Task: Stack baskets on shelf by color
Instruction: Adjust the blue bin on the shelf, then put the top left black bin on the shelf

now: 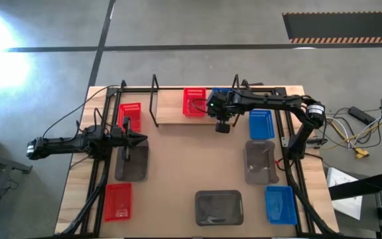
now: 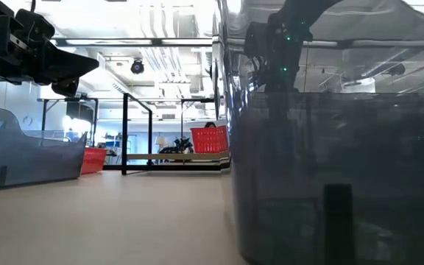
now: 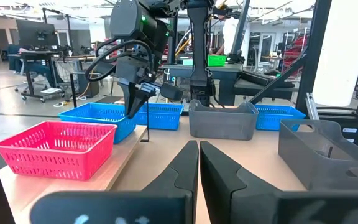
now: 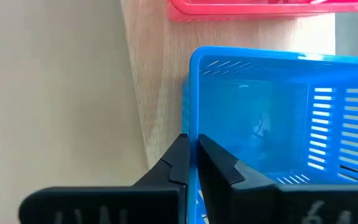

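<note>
From overhead I see the right gripper (image 1: 221, 114) over the shelf (image 1: 171, 115), at the blue basket (image 1: 219, 99) that sits on the plank just beside a red basket (image 1: 193, 101). On the right wrist view its fingers (image 4: 178, 163) are pinched onto the blue basket's near rim (image 4: 194, 112) — one finger outside the wall, one inside, almost touching, so the claw is shut on that wall. The basket rests on the light plank (image 4: 157, 81), with the red one (image 4: 253, 7) touching or nearly touching its far side (I cannot tell which).

The left gripper (image 1: 140, 139) waits at the table's left, above a grey basket (image 1: 131, 164) and near another red basket (image 1: 130, 116) — its fingers (image 3: 185, 168) are closed together on nothing.

Other baskets lie on the table: blue (image 1: 262, 124), grey (image 1: 260, 162), blue (image 1: 280, 204), grey (image 1: 219, 207) and red (image 1: 118, 202).
</note>
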